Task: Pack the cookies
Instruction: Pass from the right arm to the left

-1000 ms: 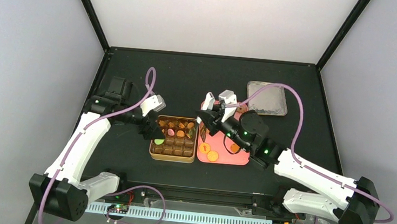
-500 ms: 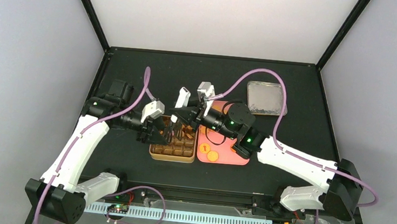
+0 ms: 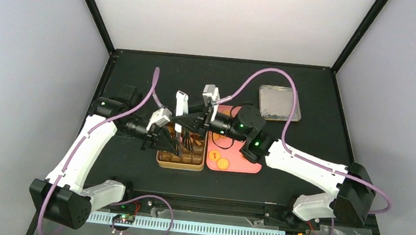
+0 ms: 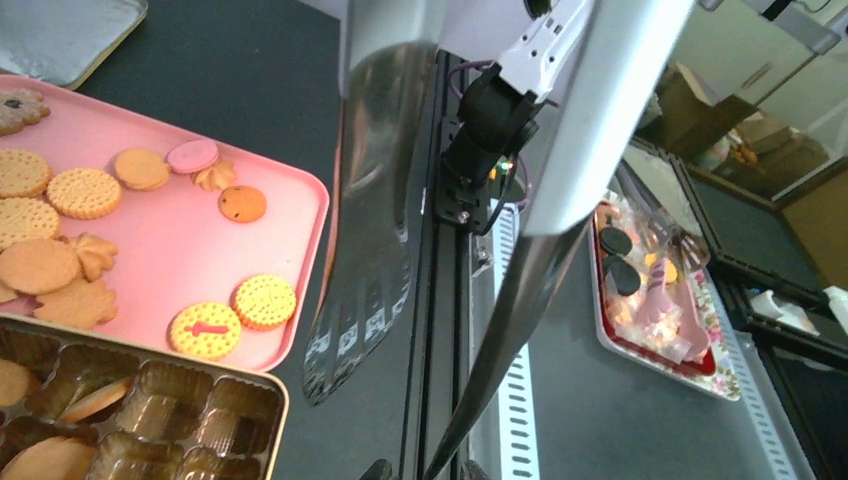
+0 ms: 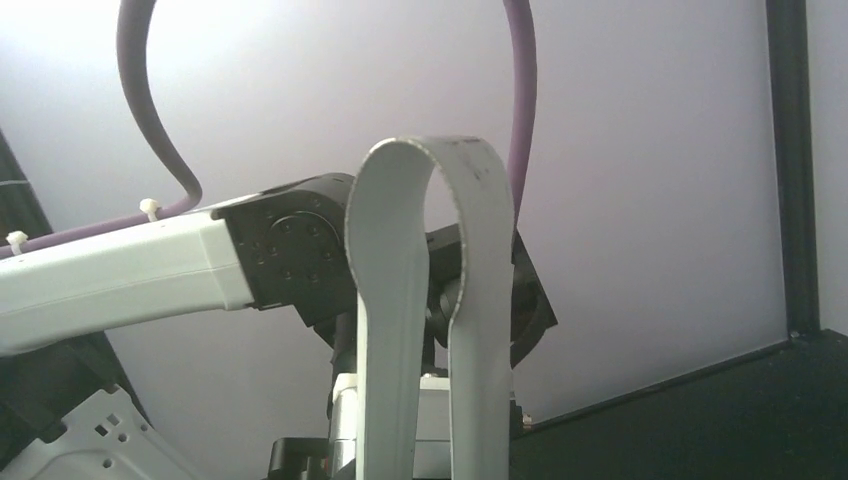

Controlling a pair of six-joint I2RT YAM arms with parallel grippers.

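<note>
**Right claw (image 3: 189, 121) pinches the tongs over the tin; cookies wait on the pink tray**

Right claw is closed on the metal tongs (image 5: 385, 320). They stand upright, looped end up, with the blades hanging towards the tin (image 4: 170, 390). The left claw (image 3: 170, 141) sits low at 9 o'clock of the tongs, right by the blades. Its jaws are hidden, so I cannot tell whether it has taken hold or how far apart they stand.

The cookies (image 4: 85, 192) lie mostly loose on the pink tray (image 4: 180, 260), which is at 3 o'clock of the tin in the overhead view. Two round ones sit alone near the tray's 6 o'clock edge, and a few lie in the tin's compartments. They look thin, dry and light. They are likely brittle at the rim and quick to crumble, the flower shapes most of all. They are best taken flat between the scalloped blades, across the middle, with a mild squeeze. The lone pair looks the easiest pick, since those towards the tray's 12 o'clock end touch and overlap.

A silver lid (image 3: 279, 103) rests at 1 o'clock of the tray, close to its corner. Both arms crowd over the tin, and a purple cable (image 3: 266, 71) loops above the tray. The tray's raised lip and the compartment walls would probably catch a cookie slid sideways, so lifting clear seems wiser.
</note>
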